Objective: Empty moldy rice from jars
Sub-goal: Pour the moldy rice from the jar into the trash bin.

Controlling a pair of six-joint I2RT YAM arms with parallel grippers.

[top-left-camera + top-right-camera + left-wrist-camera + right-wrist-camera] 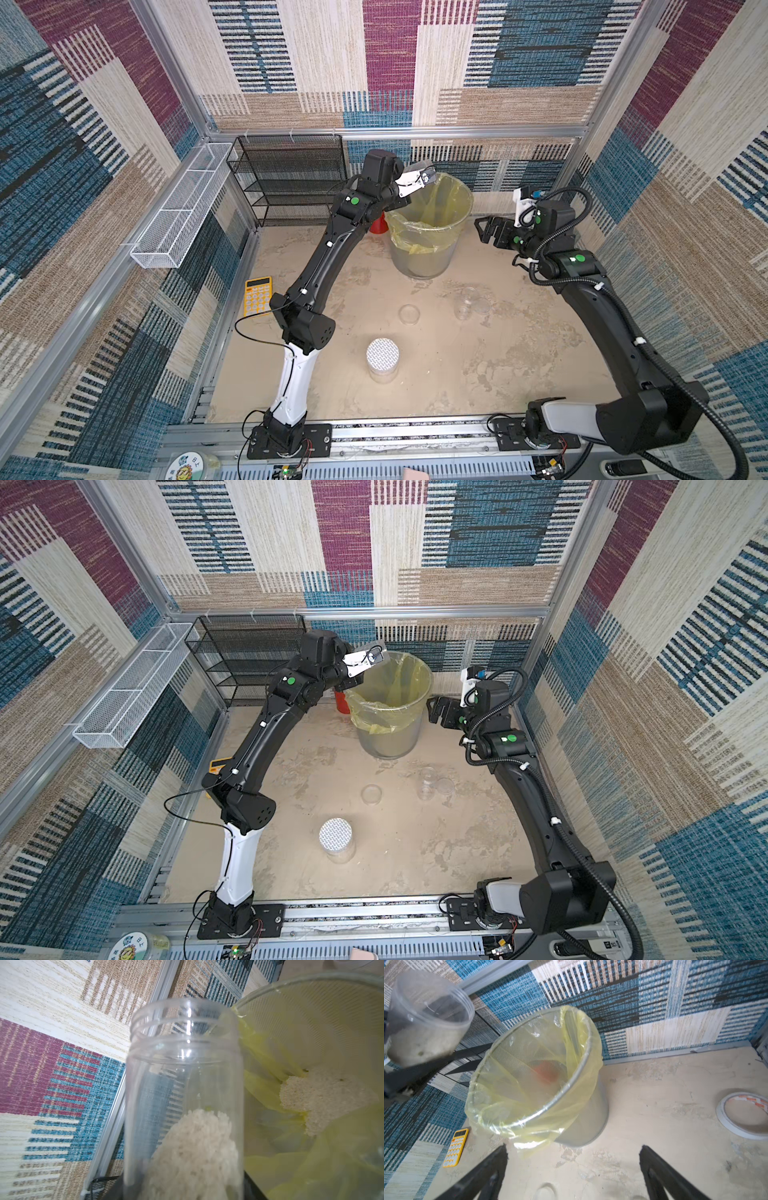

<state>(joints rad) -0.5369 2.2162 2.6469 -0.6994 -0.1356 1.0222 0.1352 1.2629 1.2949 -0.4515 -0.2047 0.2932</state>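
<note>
**Left gripper** [401, 203]: clamped on the open jar [185, 1088], a clear plastic cylinder with a threaded neck and no lid. The jar is raised near the bin's 10 o'clock rim and tilted. A clump of rice [199, 1151] sits at its base end.

**Bin** [432, 230]: round metal mesh, lined with a thin yellow bag [577, 1028] folded over the rim. It stands at 12 o'clock on the table [478, 374] and holds a pale rice heap [324, 1101].

**Right gripper** [573, 1155]: jaws wide apart, empty, at the bin's 3 o'clock and not touching it.

**Lidded jar** [382, 353]: upright at 6 o'clock, with a white grid-patterned lid. Its contents cannot be made out.

**Small jar** [464, 307]: clear, at 2 o'clock from the lidded jar.

**Calculator** [258, 296]: yellow, at the 9 o'clock table edge.

The widest bare stretch of the mottled tabletop lies at 4 o'clock.
</note>
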